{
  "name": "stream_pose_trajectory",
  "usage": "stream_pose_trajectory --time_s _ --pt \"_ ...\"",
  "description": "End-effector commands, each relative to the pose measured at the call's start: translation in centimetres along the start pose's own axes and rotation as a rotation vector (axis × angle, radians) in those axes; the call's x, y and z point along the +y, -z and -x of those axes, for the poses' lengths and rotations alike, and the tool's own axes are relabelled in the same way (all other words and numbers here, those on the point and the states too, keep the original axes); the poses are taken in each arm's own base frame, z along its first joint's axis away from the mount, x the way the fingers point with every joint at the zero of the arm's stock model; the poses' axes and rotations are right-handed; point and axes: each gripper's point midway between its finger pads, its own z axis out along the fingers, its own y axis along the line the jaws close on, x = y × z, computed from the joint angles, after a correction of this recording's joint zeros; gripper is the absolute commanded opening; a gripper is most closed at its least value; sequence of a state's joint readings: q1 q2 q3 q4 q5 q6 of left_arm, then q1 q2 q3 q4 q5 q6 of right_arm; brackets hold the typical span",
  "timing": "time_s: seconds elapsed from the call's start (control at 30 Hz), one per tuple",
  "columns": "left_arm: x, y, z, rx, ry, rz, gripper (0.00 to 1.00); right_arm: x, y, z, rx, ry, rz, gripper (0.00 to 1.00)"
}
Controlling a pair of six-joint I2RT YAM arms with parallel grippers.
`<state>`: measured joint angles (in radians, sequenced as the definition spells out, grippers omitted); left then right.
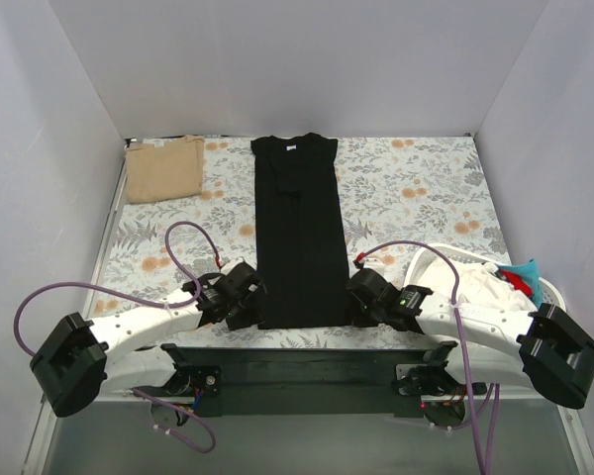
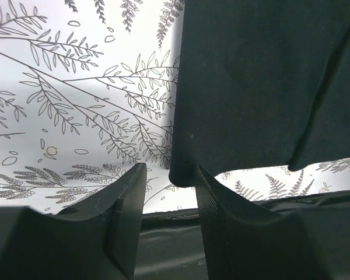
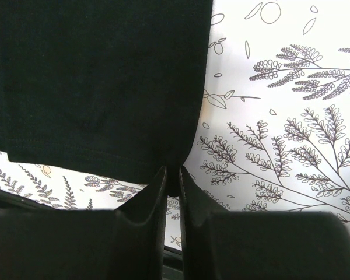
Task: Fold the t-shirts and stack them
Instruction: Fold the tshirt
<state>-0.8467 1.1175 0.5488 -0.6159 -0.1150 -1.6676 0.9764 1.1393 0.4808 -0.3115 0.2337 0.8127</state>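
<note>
The black shirt (image 1: 297, 233) lies as a long strip running straight away from me, near hem between both arms. My right gripper (image 3: 172, 172) is pinched onto one hem corner. My left gripper (image 2: 166, 175) stands apart around the other. Its white label (image 1: 290, 148) shows nothing I can read, and the tan shirt (image 1: 165, 168) sits folded far left

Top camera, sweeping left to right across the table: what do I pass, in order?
tan t-shirt, folded at the far left → left gripper → black t-shirt down the middle → right gripper → heap of white, red and teal cloth at the right edge.
</note>
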Motion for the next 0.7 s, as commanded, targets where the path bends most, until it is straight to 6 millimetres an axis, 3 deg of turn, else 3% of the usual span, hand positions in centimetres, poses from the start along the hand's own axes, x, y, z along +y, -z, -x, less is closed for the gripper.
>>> stream_pose_trajectory --time_s 0.0,0.2,0.5,0.63,0.67 --pt "-0.1 -0.5 -0.1 -0.011 0.013 0.005 0.37 -1.3 -0.2 -1.7 0.051 -0.001 -0.034 0.16" --pt "-0.3 -1.3 -0.2 -0.004 0.016 0.01 0.34 -1.3 -0.2 -1.7 0.051 -0.001 -0.034 0.16" --pt "0.5 -1.5 -1.6 0.031 0.024 0.025 0.19 -1.4 -0.2 -1.8 0.05 -0.002 -0.037 0.16" --pt "0.9 -1.8 -2.3 0.047 0.034 0.021 0.0 -1.1 -0.1 -1.7 0.052 0.001 -0.027 0.12" --pt "1.0 -1.8 -2.4 0.049 0.036 0.015 0.0 -1.0 0.0 -1.5 0.049 0.002 -0.023 0.1"
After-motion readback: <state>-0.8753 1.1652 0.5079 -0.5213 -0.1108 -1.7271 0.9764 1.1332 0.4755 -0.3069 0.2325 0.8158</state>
